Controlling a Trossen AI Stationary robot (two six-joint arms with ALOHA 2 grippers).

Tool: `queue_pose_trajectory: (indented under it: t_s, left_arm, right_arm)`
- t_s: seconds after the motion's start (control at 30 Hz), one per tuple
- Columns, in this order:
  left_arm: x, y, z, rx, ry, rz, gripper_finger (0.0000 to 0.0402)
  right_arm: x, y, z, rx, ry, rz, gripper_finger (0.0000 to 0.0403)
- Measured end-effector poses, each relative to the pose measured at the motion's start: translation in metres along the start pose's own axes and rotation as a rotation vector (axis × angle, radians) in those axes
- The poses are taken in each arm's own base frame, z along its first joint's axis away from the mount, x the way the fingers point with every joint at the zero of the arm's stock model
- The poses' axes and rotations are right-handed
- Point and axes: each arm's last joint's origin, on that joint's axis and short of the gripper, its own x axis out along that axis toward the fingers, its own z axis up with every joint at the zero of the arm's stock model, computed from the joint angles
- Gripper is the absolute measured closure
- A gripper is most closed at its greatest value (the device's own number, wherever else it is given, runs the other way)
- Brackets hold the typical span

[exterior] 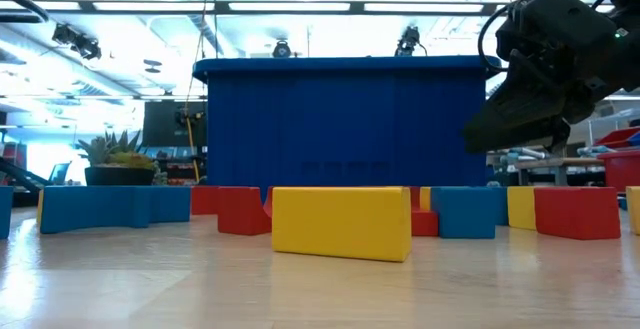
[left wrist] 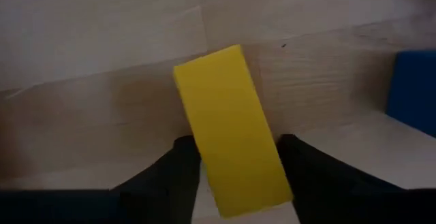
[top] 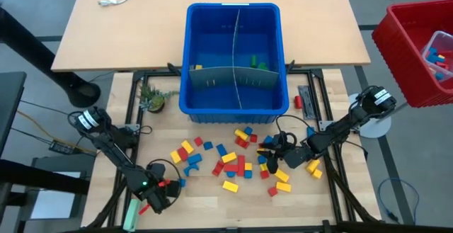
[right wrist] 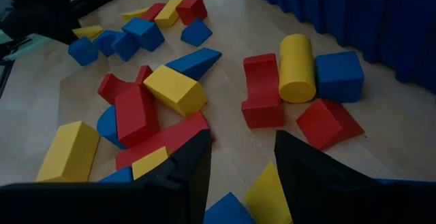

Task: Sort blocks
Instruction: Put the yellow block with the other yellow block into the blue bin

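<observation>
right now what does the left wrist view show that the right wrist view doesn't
Only the left wrist view: one long yellow block lying on the wooden table between the left end effector fingers, which stand on either side of it; whether they press it I cannot tell.

Only the right wrist view: a scatter of many blocks, including a yellow cylinder beside a red arch block, plus the blue bin wall, seen past the open right end effector.

Both: pale wood tabletop, yellow and blue blocks, two dark fingers.
</observation>
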Motion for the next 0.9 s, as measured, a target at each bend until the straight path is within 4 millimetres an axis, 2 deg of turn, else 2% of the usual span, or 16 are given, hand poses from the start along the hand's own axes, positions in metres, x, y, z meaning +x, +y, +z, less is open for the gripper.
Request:
queue_pose_trajectory:
  t_s: [0.13, 0.27, 0.37, 0.57, 0.8, 0.9]
  left_arm:
    - [0.000, 0.000, 0.000, 0.036, 0.000, -0.001, 0.0260]
    - [-0.007, -0.002, 0.000, 0.103, 0.001, -0.022, 0.0264]
    - [-0.024, -0.009, -0.002, 0.151, 0.007, -0.074, 0.0264]
    - [-0.081, -0.020, 0.011, 0.277, -0.078, -0.193, 0.0261]
    - [-0.167, -0.031, 0.059, 0.334, -0.464, -0.342, 0.0261]
    - [-0.195, -0.037, 0.083, 0.384, -0.612, -0.343, 0.0261]
  right_arm:
    - [0.000, 0.000, 0.000, 0.000, 0.000, -0.001, 0.0252]
    - [0.000, 0.000, 0.000, 0.000, -0.001, 0.000, 0.0252]
    - [0.000, 0.000, 0.000, 0.002, -0.002, 0.000, 0.0252]
    - [0.002, -0.002, 0.003, 0.014, -0.021, -0.012, 0.0252]
    - [0.005, -0.004, 0.007, 0.029, -0.036, -0.021, 0.0252]
    - [0.006, -0.004, 0.008, 0.034, -0.040, -0.025, 0.0252]
